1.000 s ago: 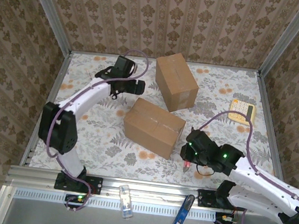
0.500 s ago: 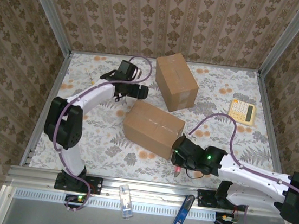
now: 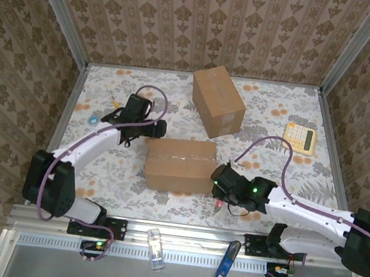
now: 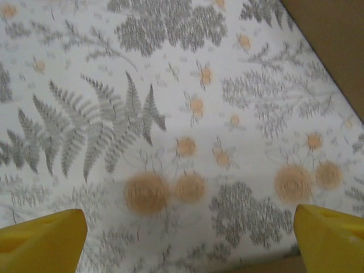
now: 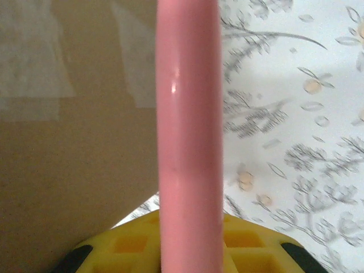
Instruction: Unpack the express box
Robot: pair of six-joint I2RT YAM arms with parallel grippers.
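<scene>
Cardboard marks the express box [image 3: 178, 165], which lies flat on the floral tablecloth [image 3: 276, 109] just below the middle of the top view. A second box [image 3: 218, 101] stands apart from it at 1 o'clock, and a yellow calculator [image 3: 300, 137] lies farther out at 2 o'clock. The left gripper [image 3: 158, 130] sits by the express box's 11 o'clock corner, its jaws spread wide with nothing between them. Its wrist camera shows the two yellow fingertips [image 4: 42, 242] far apart over bare cloth, with a cardboard edge at 1 o'clock. The right gripper [image 3: 220, 197] is at the express box's 4 o'clock corner, clamped narrowly on a pink tool [image 5: 189, 136], rod-shaped, that runs straight out from the fingers. In the right wrist view a box wall bearing clear tape [image 5: 34, 62] lies just beside the tool at 9 o'clock. Whether the tool's tip touches the cardboard cannot be told.
</scene>
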